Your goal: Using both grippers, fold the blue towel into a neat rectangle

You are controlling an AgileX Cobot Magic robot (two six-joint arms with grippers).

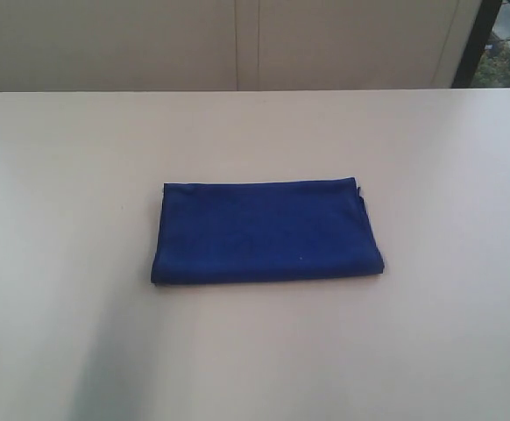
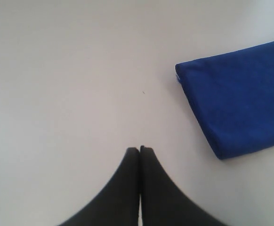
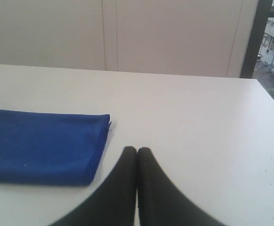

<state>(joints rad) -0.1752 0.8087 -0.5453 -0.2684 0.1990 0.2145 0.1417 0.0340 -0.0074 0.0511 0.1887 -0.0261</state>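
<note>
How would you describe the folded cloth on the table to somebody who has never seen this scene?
Look at the wide, pale cream tabletop in front of the beige wall panels. Near its middle lies a deep blue soft cloth towel, folded into a flat rectangle. Its strong blue sets it apart from everything pale around it.

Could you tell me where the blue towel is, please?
In the exterior view the blue towel lies folded near the middle of the white table, apart from the left gripper and right gripper.
</note>
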